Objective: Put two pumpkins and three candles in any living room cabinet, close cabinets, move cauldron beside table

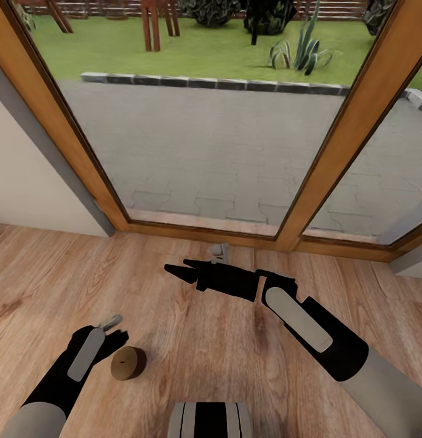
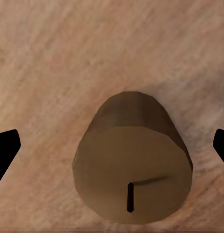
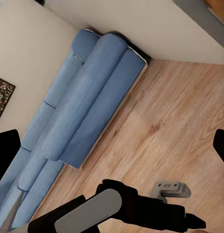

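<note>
Indoors, on the wooden floor (image 1: 235,340):
Candle: one stubby tan candle (image 1: 128,363) stands upright on the planks, short dark wick on top, just beside the left gripper.
Surroundings: a wood-framed glass door (image 1: 308,201) fronts grey paving and lawn; a small grey bracket (image 1: 220,250) sits on the right arm's wrist; a blue sofa (image 3: 88,107) lines the cream wall.
Left arm: the left gripper (image 2: 112,150) points down over the candle (image 2: 134,162), jaws spread wide on either side, not touching it.
Right arm: the right gripper (image 1: 181,269) reaches level across the floor towards the left, dark fingers parted, nothing between them.
Textures: smooth faceted wax, warm grained boards.
</note>
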